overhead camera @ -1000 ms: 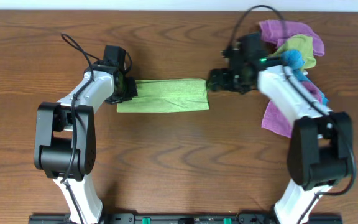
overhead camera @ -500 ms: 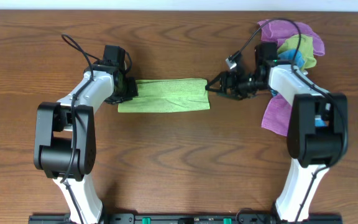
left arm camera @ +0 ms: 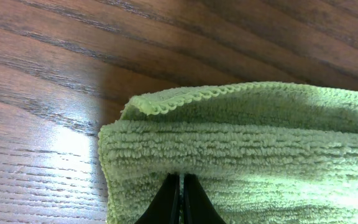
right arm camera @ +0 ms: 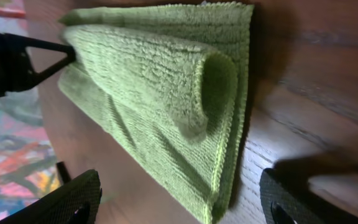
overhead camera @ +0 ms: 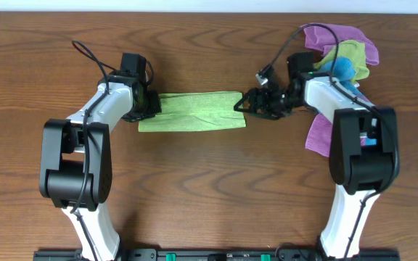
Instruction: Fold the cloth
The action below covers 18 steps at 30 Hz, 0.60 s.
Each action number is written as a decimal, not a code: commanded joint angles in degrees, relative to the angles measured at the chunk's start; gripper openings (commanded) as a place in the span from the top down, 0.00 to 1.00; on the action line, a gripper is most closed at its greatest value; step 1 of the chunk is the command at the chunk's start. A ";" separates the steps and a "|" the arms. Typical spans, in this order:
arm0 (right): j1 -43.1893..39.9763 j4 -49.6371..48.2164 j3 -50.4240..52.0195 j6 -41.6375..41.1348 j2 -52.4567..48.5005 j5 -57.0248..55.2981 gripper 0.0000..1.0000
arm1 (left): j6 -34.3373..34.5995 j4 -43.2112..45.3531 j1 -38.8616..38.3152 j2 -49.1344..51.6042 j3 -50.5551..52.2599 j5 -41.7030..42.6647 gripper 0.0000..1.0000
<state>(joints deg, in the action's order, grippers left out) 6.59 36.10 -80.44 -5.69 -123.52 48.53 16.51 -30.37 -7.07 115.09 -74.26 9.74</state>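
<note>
At the 3 o'clock end of the green cloth (overhead camera: 192, 111), the unclenched right gripper (overhead camera: 239, 106) should pinch both layers squarely; the left gripper (overhead camera: 153, 106) clamps its 9 o'clock end

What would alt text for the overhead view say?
A folded green cloth lies on the wooden table between two arms. The left gripper is at its left end, the right gripper at its right end. A pile of other cloths sits far right.
</note>
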 commanded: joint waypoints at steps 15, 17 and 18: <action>4.48 -6.67 -0.15 -6.12 -3.30 -2.45 0.24 | 0.46 -0.94 -0.09 1.49 0.61 1.97 0.94; 4.48 -6.56 -0.15 -6.12 -3.30 -2.45 0.25 | 0.46 -0.92 -0.11 1.49 0.61 2.19 0.94; 4.48 -6.56 -0.15 -6.14 -3.30 -2.08 0.27 | 0.46 -0.92 -0.11 1.49 0.61 2.16 0.94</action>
<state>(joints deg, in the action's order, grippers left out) 10.94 29.15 -80.53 -11.05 -124.66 47.94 16.51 -30.46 -7.07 115.09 -74.26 10.31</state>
